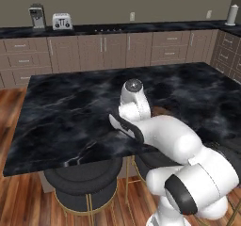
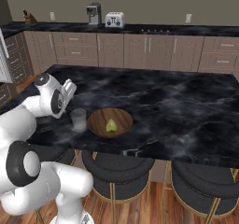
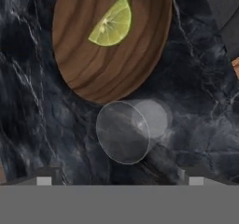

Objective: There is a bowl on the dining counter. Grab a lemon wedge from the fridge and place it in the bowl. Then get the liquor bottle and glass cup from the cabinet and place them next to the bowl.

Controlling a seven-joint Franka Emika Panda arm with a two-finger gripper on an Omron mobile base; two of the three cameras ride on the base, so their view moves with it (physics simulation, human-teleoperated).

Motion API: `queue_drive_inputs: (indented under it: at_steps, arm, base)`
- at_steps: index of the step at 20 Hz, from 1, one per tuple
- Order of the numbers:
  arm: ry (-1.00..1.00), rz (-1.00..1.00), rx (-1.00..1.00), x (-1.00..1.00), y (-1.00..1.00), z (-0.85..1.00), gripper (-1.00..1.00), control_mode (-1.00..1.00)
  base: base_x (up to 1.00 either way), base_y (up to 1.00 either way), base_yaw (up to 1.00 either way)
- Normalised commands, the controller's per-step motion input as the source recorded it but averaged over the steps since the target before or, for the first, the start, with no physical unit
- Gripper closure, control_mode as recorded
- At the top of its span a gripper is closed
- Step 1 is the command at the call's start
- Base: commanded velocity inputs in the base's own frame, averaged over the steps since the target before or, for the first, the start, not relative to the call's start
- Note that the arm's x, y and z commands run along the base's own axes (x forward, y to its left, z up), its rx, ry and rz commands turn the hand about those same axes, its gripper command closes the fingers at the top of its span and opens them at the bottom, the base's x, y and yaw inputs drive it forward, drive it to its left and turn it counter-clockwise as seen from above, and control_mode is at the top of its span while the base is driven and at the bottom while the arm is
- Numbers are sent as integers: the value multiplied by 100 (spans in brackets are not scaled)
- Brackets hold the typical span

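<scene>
Item one on my screen: the glass cup [image 2: 78,120], standing upright on the dining counter [image 2: 177,101], just beside the bowl [image 2: 95,120] on its left in the right base view; in the hand view the cup [image 3: 128,130] sits right below the bowl's rim [image 3: 79,64], very close, though I cannot tell whether they touch. Item two: the lemon wedge [image 2: 111,125], lying inside the bowl, cut face up in the hand view [image 3: 112,24]. Item three: the gripper [image 3: 120,178], which I see from above the cup, its two fingertips [image 3: 44,180] spread wide to either side with the cup beyond them and nothing pinched; in the right base view the hand [image 2: 65,94] hangs just above and left of the cup. Item four: dark round stools [image 2: 116,171] tucked under the counter's near edge. Item five, along the back wall: brown drawer units [image 2: 74,48], a coffee machine [image 2: 94,13] and a toaster [image 2: 114,19].
</scene>
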Motion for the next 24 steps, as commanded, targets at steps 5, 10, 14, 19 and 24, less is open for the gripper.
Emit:
queue_drive_inputs:
  at_steps: [5,10,14,19,24]
  arm:
    - [-12,7,2,-32,-3,100,-100,-100]
    - [-3,27,0,-59,-24,100,-100,-100]
    - [0,44,-1,-81,-36,100,-100,-100]
    - [0,53,-14,-90,-33,90,-100,-100]
    - [-1,61,-30,-94,-21,56,-100,-100]
  base:
    - [0,0,0]
    - [0,0,0]
    - [0,0,0]
    - [0,0,0]
    - [0,0,0]
